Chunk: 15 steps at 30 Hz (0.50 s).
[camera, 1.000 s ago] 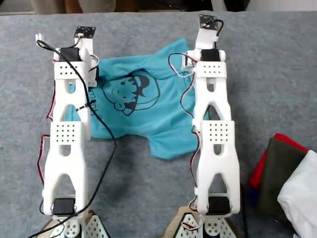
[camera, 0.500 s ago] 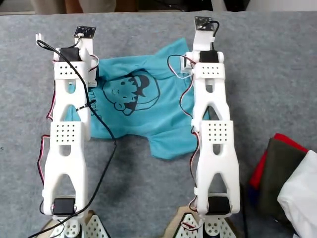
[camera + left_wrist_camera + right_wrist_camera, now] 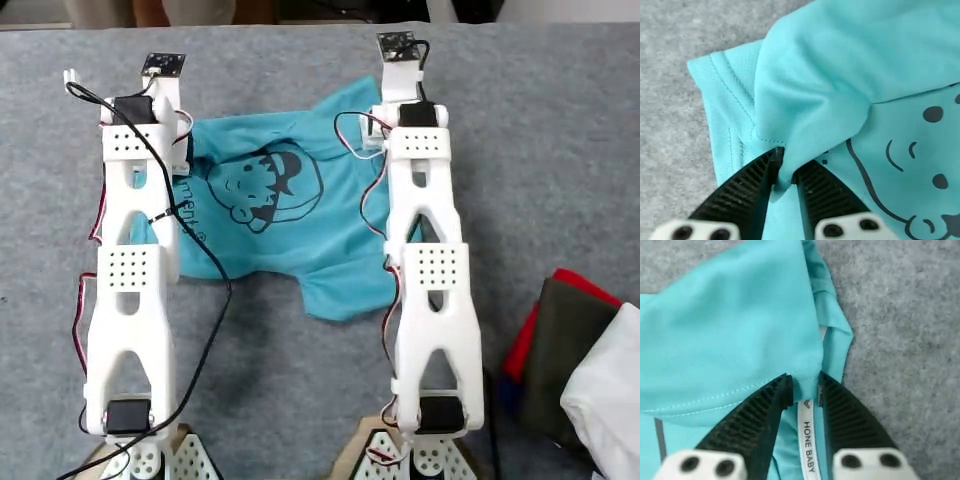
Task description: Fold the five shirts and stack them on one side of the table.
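Your teal shirt lies print-up between the two arms, toward 12 o'clock on the worktop. The pile of other shirts, already folded, sits at 4 o'clock.

Your left pincer is nearly closed, with a raised fold of teal fabric by a stitched edge nipped between its jaws. Your right pincer is wider open and closing on the hem beside the sewn-in label.

In the last second both wrists have drifted toward 10 o'clock, the right one more than the left. The body of the shirt has barely shifted. That reads as a fold just beginning, with the fabric gathered but not yet carried over. This last shirt looks far from folded, and the others are already stacked.
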Motion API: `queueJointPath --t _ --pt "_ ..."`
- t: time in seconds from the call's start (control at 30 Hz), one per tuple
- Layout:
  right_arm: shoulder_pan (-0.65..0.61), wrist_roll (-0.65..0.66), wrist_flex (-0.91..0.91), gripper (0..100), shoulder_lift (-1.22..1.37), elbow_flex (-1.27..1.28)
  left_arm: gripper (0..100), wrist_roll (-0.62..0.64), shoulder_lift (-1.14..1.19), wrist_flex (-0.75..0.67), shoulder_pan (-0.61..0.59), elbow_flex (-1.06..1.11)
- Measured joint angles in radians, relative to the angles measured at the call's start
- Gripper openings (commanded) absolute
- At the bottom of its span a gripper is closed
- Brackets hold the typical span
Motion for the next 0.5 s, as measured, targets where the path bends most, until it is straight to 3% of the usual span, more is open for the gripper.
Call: queueJointPath --t 0.37,0.5 --pt "0.000 0.000 0.037 0.5 0.000 0.000 2 0.000 0.000 0.000 0.000 0.000" --pt "0.006 0.000 0.091 0.5 0.000 -0.057 2 0.089 0.000 0.000 -0.018 -0.038"
